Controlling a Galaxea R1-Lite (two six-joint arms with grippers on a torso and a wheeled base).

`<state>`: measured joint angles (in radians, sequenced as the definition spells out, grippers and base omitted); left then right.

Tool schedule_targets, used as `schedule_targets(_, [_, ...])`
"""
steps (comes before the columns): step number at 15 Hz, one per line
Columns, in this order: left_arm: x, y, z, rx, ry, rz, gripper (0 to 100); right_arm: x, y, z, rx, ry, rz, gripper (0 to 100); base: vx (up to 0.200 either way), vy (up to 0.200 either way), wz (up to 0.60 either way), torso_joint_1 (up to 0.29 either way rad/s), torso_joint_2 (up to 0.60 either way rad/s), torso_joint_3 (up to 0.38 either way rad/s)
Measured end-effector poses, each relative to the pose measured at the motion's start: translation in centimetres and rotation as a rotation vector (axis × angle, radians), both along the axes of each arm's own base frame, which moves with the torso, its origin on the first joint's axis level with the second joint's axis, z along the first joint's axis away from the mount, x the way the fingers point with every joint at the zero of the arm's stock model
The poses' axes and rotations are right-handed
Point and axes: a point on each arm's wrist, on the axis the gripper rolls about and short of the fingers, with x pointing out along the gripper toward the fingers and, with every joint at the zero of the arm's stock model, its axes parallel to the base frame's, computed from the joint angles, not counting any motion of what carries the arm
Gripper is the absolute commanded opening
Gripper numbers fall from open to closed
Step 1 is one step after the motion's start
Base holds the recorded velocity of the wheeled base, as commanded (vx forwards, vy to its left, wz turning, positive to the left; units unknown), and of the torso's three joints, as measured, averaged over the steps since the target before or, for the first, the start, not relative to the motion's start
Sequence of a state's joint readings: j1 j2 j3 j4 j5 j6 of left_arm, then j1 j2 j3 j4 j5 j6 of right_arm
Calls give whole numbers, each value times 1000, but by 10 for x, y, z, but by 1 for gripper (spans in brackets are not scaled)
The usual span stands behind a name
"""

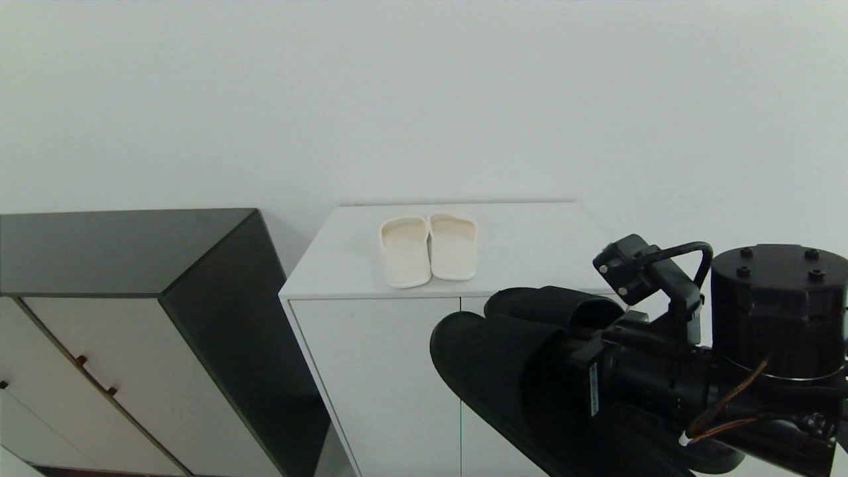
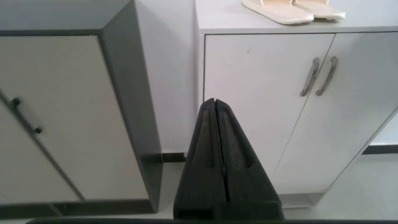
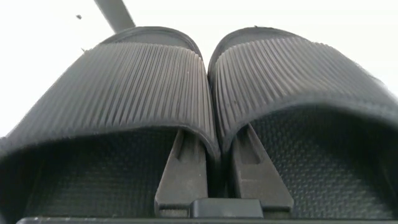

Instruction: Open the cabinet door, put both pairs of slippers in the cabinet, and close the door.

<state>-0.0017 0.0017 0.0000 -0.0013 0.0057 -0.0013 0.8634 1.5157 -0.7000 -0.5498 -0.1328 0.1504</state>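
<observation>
Cabinet (image 1: pixel 371 371): white, two-doored, against the wall, straight ahead; flat top carrying the cream pair.
Grey unit (image 1: pixel 132 252): dark-topped, just beside the cabinet on the robot's left; no part in the task.
Doors (image 2: pixel 261 93): both shut, meeting at a centre seam.
Black pair (image 1: pixel 523 358): in the air in front of the right door, below the level of the cabinet top; side by side, toes toward the robot's left, long axis slanting across the front of the doors.
Right gripper (image 3: pixel 214 177): clamped on the black pair, one finger inside each slipper, the two inner strap walls pinched between them.
Left gripper (image 2: pixel 214 124): fingers pressed together on nothing; low in front of the cabinet, aimed at the left door.
Cream pair (image 1: pixel 428 250): on the cabinet top, side by side and touching, toward the front edge, above the left door near the seam.
Handles (image 2: pixel 311 76): two slim bars close on either side of the seam, long axis upright.
Deciding relation: handles ahead of the left gripper and off its line toward the seam; likely needs a shift toward the robot's right, and fingers parted across an upright bar.
Nearer free arm: left, by judgement, since the right is loaded.
Stage: apparently the first step, door not yet opened, neither pair stored.
Risk: black pair parked in front of the right door, possibly in that door's swing path; left door probably the safer one to pull.
</observation>
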Motion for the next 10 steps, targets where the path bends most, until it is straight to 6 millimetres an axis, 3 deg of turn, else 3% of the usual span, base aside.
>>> schedule_targets(10, [0,0,0,-1,0,0,0,-2,-2,-7,0,6,22,0,0,0,0,0,0,0])
